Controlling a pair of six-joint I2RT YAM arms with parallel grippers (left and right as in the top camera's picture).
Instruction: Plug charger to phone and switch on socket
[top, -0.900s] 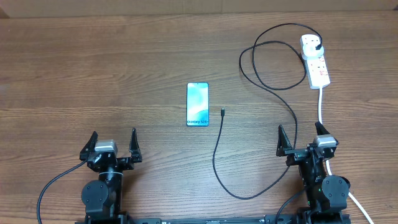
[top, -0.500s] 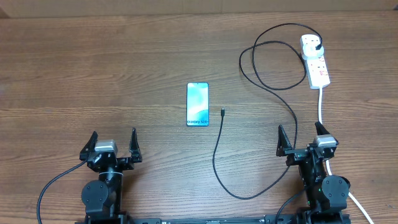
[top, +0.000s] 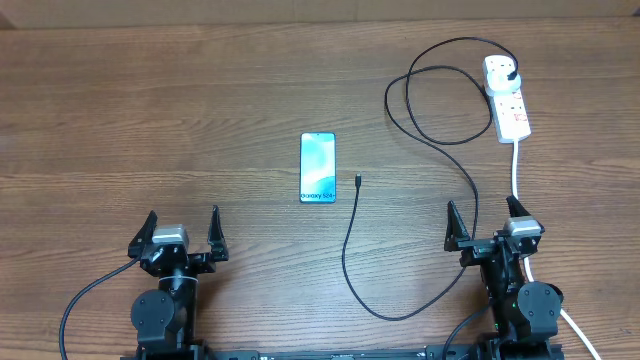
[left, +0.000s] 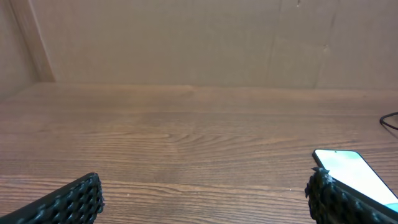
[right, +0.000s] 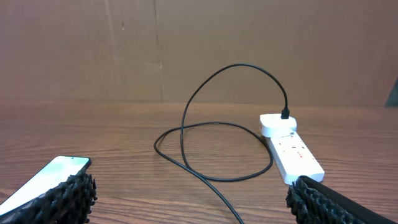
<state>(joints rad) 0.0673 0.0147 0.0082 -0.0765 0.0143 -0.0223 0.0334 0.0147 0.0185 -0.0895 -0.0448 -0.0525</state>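
The phone (top: 318, 167) lies flat mid-table, teal screen up, dark text at its near end; it also shows at the right edge of the left wrist view (left: 354, 174) and the left edge of the right wrist view (right: 46, 176). The charger (top: 440, 140) loops from its white plug in the socket (top: 506, 97) across the table, and its small connector tip (top: 358, 181) rests just right of the phone. The white socket (right: 291, 149) lies at the back right. My left gripper (top: 181, 232) and right gripper (top: 483, 222) stand open near the front edge, both empty.
A thick white cord (top: 516, 170) runs from the socket toward the right arm's base. The charger's slack bows down to the table front (top: 385, 310) between the two arms. A brown wall (left: 199, 43) backs the table.
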